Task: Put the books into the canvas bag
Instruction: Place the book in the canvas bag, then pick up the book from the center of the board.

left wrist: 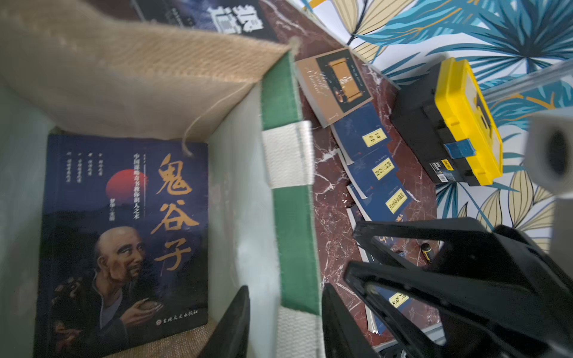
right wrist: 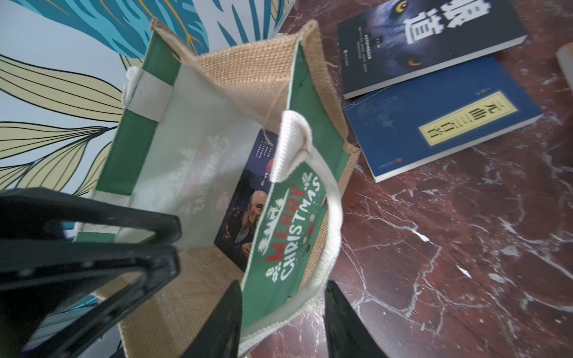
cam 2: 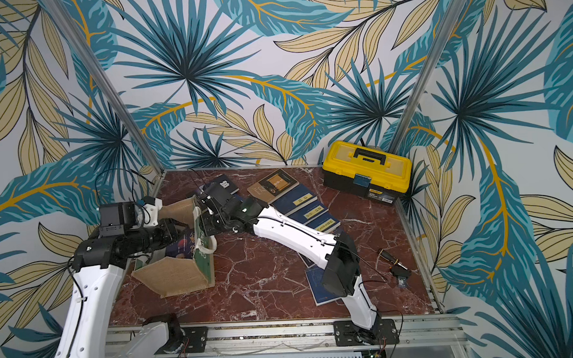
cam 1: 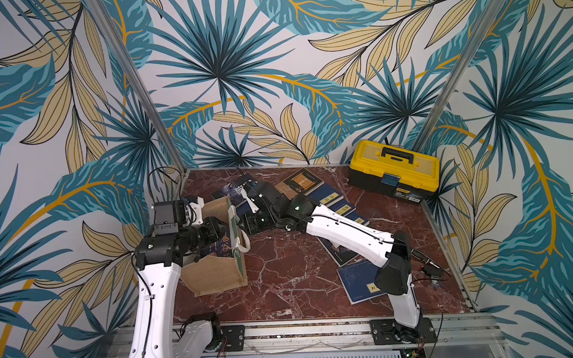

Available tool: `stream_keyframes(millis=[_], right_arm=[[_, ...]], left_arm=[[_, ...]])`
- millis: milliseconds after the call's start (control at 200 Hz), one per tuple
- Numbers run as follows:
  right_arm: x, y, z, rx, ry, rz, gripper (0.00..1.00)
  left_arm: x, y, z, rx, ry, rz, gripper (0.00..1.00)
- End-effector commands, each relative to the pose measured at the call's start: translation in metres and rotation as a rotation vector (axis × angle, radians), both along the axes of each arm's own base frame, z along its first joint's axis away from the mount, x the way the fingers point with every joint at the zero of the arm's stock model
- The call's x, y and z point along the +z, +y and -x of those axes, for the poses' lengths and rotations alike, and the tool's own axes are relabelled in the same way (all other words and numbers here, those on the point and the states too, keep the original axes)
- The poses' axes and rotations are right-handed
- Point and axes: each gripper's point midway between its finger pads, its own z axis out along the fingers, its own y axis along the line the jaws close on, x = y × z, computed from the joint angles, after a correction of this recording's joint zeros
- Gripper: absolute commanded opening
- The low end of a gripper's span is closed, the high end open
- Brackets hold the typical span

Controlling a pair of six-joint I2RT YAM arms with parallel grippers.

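The canvas bag (cam 1: 216, 274) stands open at the table's left, tan jute with green-and-white striped rims. One of the books, dark with a bald man on its cover (left wrist: 124, 232), lies flat on the bag's bottom. My left gripper (left wrist: 285, 286) is open and straddles the bag's striped wall, one finger inside and one outside. From the other side, my right gripper (right wrist: 283, 283) is open astride the green printed wall and its white handle (right wrist: 331, 235), holding nothing. Several more books lie on the table: a tan-brown one (cam 1: 300, 182), a navy row (cam 1: 332, 201), a blue one (cam 1: 361, 282).
A yellow-and-black toolbox (cam 1: 394, 169) sits at the back right corner. A small black tool (cam 2: 394, 264) lies near the right edge. A wolf-cover book (right wrist: 428, 40) and a blue book (right wrist: 434, 121) lie just behind the bag. Patterned walls close in three sides.
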Motion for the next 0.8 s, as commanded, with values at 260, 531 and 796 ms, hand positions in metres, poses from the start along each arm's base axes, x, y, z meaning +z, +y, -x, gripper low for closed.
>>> stream_keyframes(millis=[260, 531, 796], right_arm=[[-0.028, -0.109, -0.014, -0.212, -0.009, 0.184, 0.50], [-0.063, -0.232, -0.018, -0.475, 0.093, 0.256, 0.51], [-0.105, -0.338, 0.009, -0.723, 0.175, 0.354, 0.54]], left_arm=[[0.026, -0.090, -0.013, -0.180, -0.091, -0.194, 0.39], [-0.006, -0.201, -0.024, -0.368, -0.115, -0.188, 0.40], [-0.064, -0.283, -0.020, -0.528, -0.028, -0.161, 0.44]])
